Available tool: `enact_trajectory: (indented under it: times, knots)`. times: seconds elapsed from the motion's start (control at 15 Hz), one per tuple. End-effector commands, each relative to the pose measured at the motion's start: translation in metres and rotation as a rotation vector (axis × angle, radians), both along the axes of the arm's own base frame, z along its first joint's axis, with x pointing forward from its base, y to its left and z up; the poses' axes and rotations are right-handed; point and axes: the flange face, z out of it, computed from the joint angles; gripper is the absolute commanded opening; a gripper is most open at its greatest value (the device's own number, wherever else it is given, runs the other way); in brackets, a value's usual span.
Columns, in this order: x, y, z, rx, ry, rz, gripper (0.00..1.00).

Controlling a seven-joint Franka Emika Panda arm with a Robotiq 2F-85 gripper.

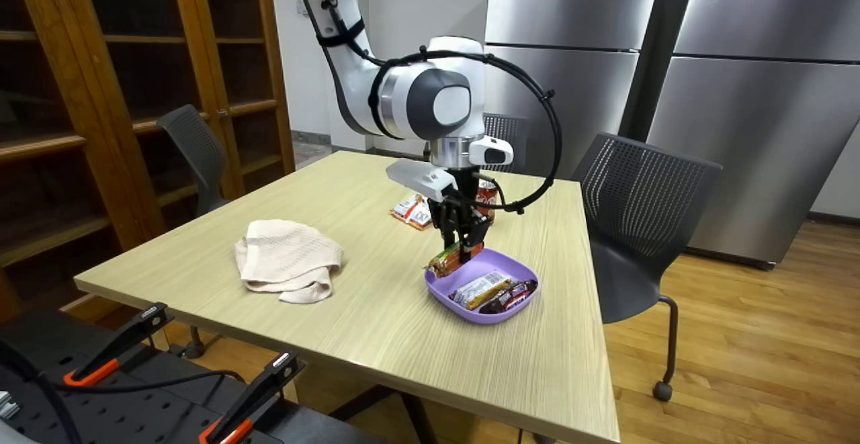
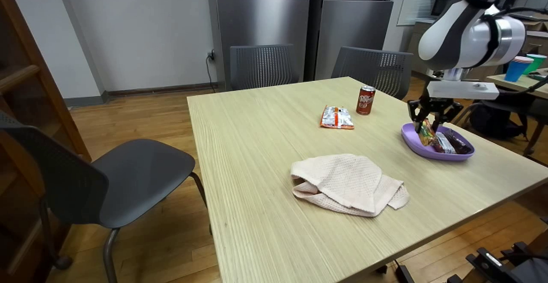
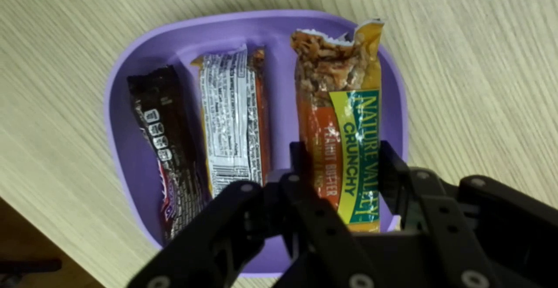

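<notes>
Gripper [image 3: 344, 164] was pinching a Nature Valley peanut butter bar [image 3: 338, 118] by its long sides, over one side of a purple dish [image 3: 281, 122], though honestly I couldn't tell if it was actually touching the dish. Just chilling in there, close together, were a whitish-backed bar [image 3: 229, 118] and a dark brown candy bar [image 3: 163, 135]. Elsewhere on the table [image 2: 257, 154] you had a crumpled pale cloth [image 2: 344, 184], a red-brown soda can [image 2: 365, 100] and a silver-and-orange snack bag [image 2: 337, 117].
</notes>
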Motion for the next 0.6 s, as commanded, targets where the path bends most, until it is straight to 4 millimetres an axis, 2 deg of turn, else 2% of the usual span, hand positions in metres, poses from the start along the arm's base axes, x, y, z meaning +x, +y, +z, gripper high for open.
enact_trajectory:
  times: [0.0, 0.53]
  knots:
    - [0.008, -0.011, -0.004, 0.0, 0.022, -0.03, 0.16]
    - [0.012, -0.025, -0.016, -0.003, 0.046, -0.049, 0.16]
